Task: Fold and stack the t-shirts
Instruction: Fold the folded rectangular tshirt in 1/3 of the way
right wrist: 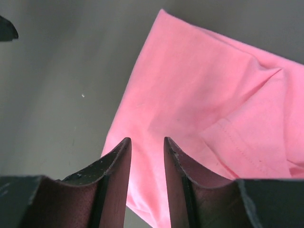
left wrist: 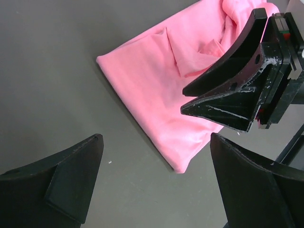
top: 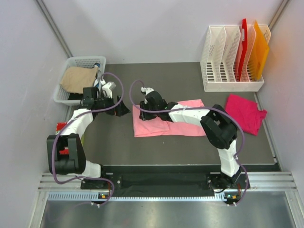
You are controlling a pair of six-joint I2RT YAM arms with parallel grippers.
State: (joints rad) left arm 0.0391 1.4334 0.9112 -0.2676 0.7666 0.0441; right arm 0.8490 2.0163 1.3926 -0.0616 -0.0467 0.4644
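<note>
Right end effector [right wrist: 146, 141] narrowly parted over pink t-shirt [right wrist: 199, 109] edge | left end effector [left wrist: 156, 137] released

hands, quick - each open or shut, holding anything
left hand: wide open, empty
right hand: slightly open over the pink t-shirt, holding nothing

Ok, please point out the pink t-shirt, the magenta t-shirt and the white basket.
pink t-shirt [top: 149, 127]: top view, lower left part.
magenta t-shirt [top: 244, 113]: top view, middle.
white basket [top: 86, 58]: top view, far rim.

Salmon-pink t-shirt [top: 152, 127] mid-table, magenta t-shirt [top: 243, 113] rightward
</note>
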